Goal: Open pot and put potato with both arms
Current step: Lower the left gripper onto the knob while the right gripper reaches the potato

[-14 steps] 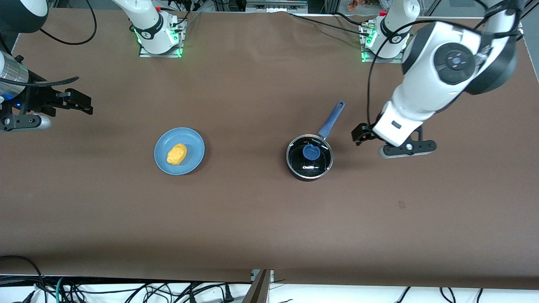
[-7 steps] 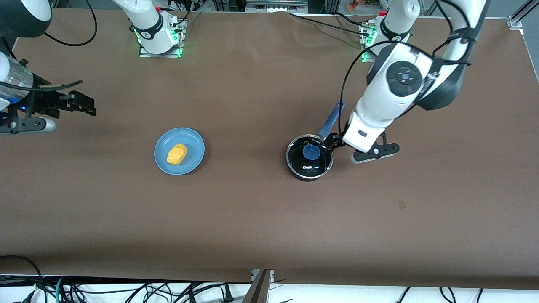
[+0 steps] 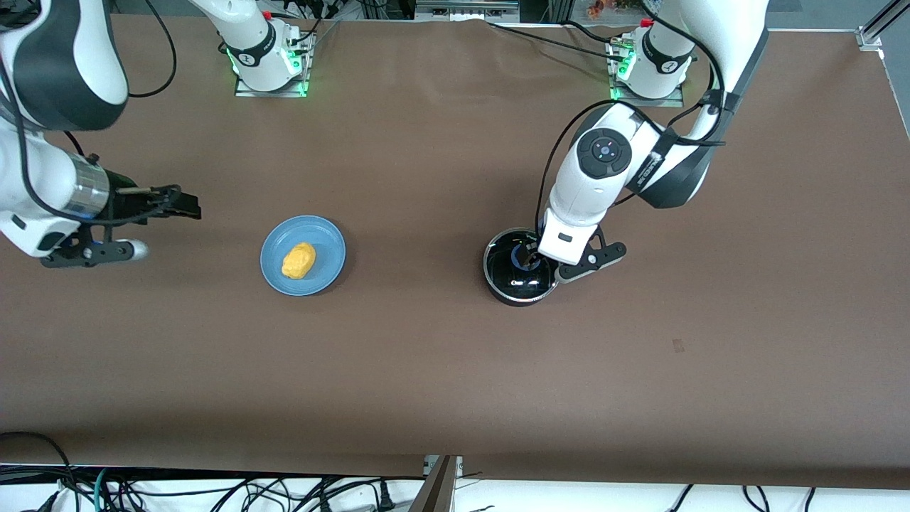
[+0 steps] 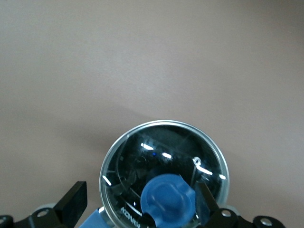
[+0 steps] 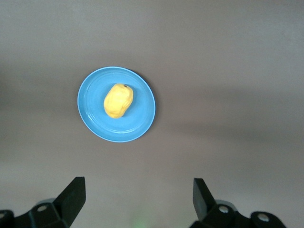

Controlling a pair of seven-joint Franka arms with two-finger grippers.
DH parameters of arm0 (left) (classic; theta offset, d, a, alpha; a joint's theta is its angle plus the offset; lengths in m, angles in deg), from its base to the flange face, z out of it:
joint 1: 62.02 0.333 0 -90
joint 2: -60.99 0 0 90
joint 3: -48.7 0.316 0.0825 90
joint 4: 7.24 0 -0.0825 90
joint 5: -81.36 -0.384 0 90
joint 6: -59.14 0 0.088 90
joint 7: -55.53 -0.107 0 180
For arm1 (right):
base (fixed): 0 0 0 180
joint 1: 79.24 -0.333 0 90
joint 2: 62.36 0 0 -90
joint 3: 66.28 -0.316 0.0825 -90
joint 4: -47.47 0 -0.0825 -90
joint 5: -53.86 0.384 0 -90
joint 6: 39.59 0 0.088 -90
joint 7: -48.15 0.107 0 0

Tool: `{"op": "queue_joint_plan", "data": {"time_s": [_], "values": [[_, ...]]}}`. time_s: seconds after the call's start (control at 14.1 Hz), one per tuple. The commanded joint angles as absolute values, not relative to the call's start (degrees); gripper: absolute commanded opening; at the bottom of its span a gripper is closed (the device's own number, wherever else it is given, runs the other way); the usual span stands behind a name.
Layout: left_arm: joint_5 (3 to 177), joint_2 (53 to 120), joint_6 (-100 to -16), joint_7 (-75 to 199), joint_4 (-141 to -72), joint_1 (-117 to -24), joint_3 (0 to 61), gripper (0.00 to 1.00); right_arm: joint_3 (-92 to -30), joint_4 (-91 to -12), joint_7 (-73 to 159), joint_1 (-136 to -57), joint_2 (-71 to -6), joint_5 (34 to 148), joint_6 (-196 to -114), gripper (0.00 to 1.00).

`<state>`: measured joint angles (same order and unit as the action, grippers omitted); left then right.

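left hand [image 3: 534, 262] now over the pot [image 3: 513, 279], fingers spread around the lid's knob [image 4: 168, 200], hiding its handle | right hand [image 3: 186, 207] now closer to the plate [image 3: 328, 242]

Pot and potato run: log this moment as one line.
left gripper: open over pot lid knob | right gripper: open, above table, short of plate | potato: on plate | lid: on

I work in a robot lab: my arm bases [image 3: 269, 53] are bolted to a brown table [image 3: 426, 370], with cables [image 3: 213, 491] piled below its edge.
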<state>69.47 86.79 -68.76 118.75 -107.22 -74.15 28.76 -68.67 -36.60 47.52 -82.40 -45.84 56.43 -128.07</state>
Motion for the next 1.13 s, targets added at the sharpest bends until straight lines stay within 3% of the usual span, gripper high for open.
{"op": "queue_joint_plan", "data": {"time_s": [0.0,0.71,1.06], "values": [[65.98,88.32,-71.01,125.55,-106.91,-75.11,28.83,1.00,-68.83,-36.12,48.23,-82.84,-42.51,55.97,-130.36,1.00],[66.07,89.38,-71.38,135.50,-106.65,-76.96,28.83,1.00,-68.75,-39.02,71.25,-91.27,-30.90,55.71,-142.76,1.00],[66.07,90.34,-71.46,137.44,-106.39,-78.28,28.83,1.00,-68.75,-45.69,75.39,-92.86,-29.93,55.71,-149.61,1.00]]}}
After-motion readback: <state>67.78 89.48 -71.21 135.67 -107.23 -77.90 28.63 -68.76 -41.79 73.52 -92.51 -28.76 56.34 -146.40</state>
